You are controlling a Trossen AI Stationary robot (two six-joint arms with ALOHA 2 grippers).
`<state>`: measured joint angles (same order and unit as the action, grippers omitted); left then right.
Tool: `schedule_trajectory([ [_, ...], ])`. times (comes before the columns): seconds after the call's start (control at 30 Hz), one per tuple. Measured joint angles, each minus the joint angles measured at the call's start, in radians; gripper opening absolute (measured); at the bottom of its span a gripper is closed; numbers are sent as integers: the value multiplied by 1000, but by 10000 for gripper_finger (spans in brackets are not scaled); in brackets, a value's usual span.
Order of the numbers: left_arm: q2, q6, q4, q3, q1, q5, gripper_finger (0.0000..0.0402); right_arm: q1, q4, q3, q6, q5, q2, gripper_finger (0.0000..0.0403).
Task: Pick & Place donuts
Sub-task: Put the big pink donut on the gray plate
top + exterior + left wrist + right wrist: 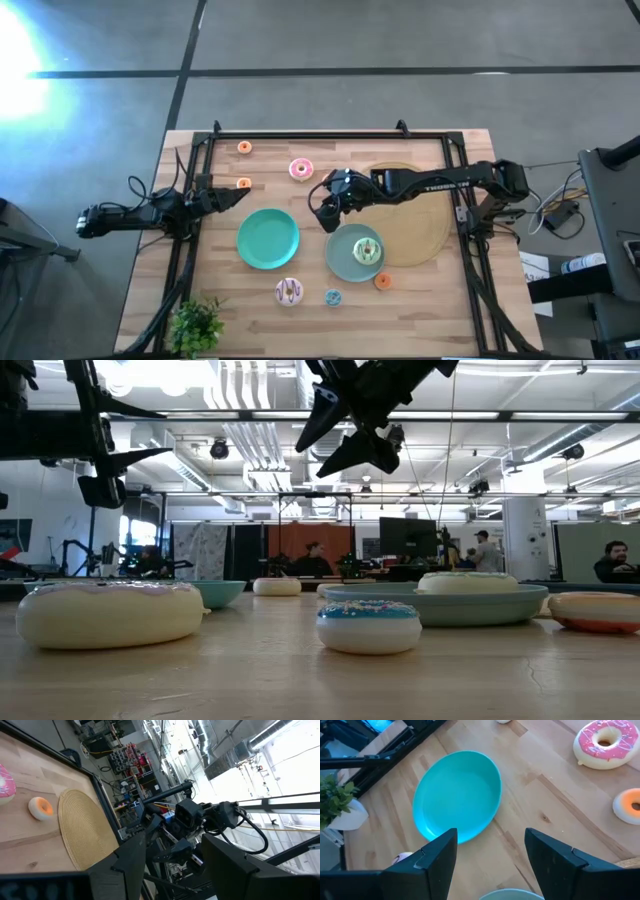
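Your right gripper [327,217] hovers, fingers spread and empty, between the bare plate [268,238] and the plate [340,258] holding the green donut [367,250]. The pink donut [301,169] lies nearest on the worktop [440,290]: centre over it, descend straight. The left gripper [238,194] waits with fingers spread. Count: one mat [425,235]; two plates; seven donuts, three large, four tiny.

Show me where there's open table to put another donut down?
The left teal plate is bare, as is the wood between the plant and white-brown donut. It is crowded around the right teal plate, which holds a green donut.
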<state>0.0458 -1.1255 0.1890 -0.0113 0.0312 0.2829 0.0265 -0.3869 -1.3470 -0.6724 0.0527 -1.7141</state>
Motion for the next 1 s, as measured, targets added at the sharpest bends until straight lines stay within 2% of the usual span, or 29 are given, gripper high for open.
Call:
schedule_trajectory([
  [0.13, 0, 0, -3, 0, 0, 0, 167, 14, -6, 18, -62, 7, -26, 224],
  [0.27, 0, 0, -6, 0, 0, 0, 167, 69, -125, 20, -222, 87, -84, 224],
  [0.33, 1, 0, -6, 0, 0, 0, 167, 117, -146, 19, -254, 71, -119, 224],
  [0.37, 1, 0, -6, 0, 0, 0, 167, 140, -133, 19, -253, 28, -135, 224],
  [0.43, 1, 0, -7, 0, 0, 0, 167, 180, -95, 18, -217, -84, -160, 224],
  [0.5, 1, 0, -8, 0, 0, 0, 167, 197, -92, 3, -195, -135, -180, 224],
  [0.57, 2, 0, -9, 0, 0, 1, 167, 202, -90, -6, -188, -119, -182, 224],
  [0.77, 2, 31, -13, 0, 0, 2, 167, 262, -82, -68, -84, 53, -186, 224],
  [0.87, 2, 29, -12, 0, 0, 2, 167, 307, -69, -130, 3, 47, -226, 224],
  [1.0, 2, 32, -11, 0, 0, 0, 167, 366, -85, -238, 46, -44, -341, 224],
])
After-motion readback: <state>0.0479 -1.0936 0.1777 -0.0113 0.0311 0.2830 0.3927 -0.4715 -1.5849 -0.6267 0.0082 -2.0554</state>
